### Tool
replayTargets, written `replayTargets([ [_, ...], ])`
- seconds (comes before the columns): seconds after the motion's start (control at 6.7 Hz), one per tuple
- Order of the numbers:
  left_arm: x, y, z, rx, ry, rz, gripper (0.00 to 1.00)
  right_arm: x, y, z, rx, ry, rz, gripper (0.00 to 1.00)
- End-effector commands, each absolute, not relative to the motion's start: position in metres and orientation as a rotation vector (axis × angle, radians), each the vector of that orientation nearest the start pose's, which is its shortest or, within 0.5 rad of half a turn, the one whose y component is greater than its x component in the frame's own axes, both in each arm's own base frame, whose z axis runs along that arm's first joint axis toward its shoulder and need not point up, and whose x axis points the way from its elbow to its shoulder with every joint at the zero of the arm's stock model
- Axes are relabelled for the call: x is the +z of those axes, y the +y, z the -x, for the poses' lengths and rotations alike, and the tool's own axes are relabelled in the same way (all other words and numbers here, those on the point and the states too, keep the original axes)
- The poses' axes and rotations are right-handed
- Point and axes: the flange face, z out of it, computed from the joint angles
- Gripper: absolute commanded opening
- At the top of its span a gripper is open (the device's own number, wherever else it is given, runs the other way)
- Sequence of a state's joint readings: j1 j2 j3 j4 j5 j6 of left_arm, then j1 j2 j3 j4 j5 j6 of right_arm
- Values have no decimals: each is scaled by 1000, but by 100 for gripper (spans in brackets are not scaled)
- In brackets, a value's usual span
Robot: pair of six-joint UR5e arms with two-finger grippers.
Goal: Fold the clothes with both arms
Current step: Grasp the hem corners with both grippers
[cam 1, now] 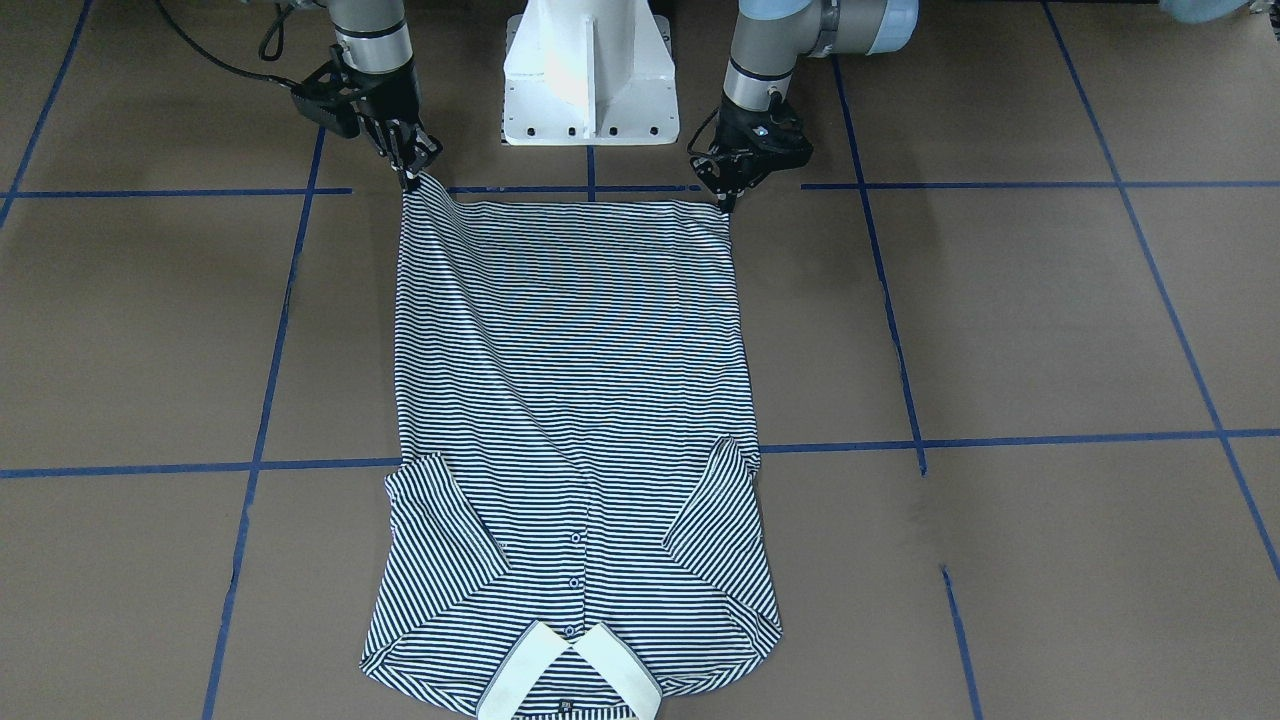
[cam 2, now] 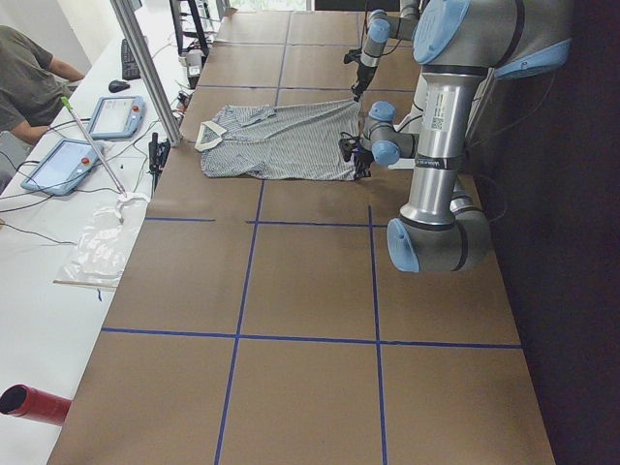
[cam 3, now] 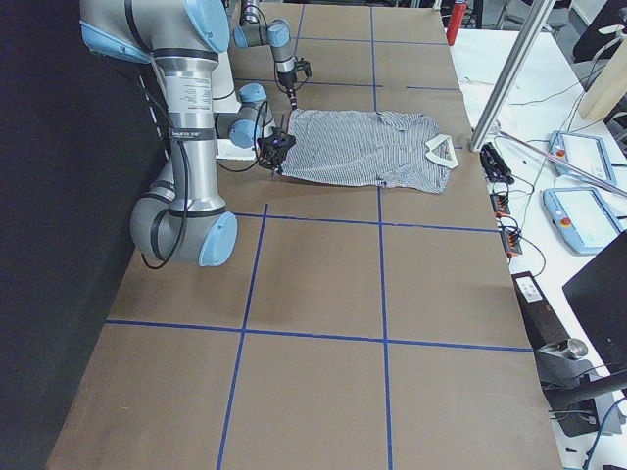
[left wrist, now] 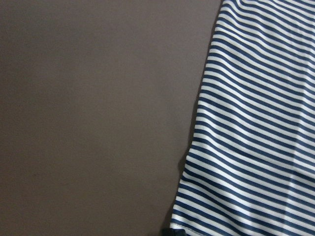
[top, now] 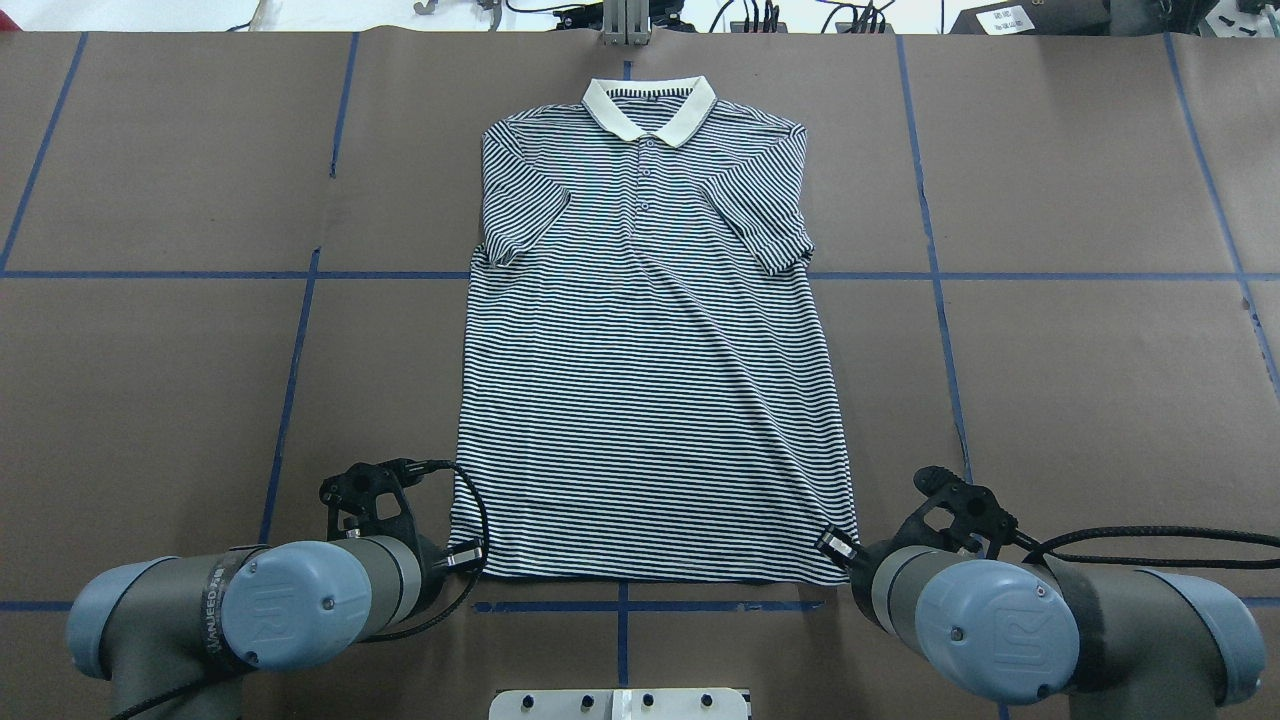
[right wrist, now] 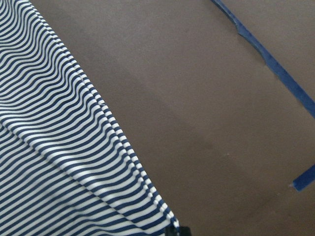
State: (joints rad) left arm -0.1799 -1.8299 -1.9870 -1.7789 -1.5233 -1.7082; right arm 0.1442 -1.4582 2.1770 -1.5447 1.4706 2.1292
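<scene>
The striped polo shirt (top: 650, 380) lies flat and face up on the brown table, its cream collar (top: 650, 105) away from the robot and both sleeves folded in over the chest. My left gripper (cam 1: 727, 200) is shut on one hem corner, low at the table. My right gripper (cam 1: 413, 172) is shut on the other hem corner, lifted a little so the cloth peaks there. In the overhead view the left gripper (top: 465, 560) and the right gripper (top: 838, 548) show in front of the arms. Each wrist view shows the shirt's side edge (left wrist: 256, 137) (right wrist: 59, 147) on bare table.
The white pedestal base (cam 1: 590, 75) stands just behind the hem, between the arms. Blue tape lines (cam 1: 600, 187) cross the brown table. A side bench with tablets (cam 2: 63, 165) and an aluminium post (cam 2: 145, 68) lie beyond the collar end.
</scene>
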Motion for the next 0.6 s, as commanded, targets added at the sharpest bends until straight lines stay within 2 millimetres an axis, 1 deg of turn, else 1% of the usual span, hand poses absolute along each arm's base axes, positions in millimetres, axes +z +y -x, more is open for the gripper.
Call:
replayTargets([
  [0.0,291,-237,-517,-308,926,-42,0,332,-211,457,706,-766,60,0],
  [0.15,273,-232,-499,-302,968,-28,0,332,-212,455,708,-766,59,0],
  [0.3,264,-224,-483,-310,986,-12,0,329,-211,453,706,-773,62,0],
  [0.45,263,-218,-472,-383,994,62,0,321,-203,450,691,-790,72,0],
])
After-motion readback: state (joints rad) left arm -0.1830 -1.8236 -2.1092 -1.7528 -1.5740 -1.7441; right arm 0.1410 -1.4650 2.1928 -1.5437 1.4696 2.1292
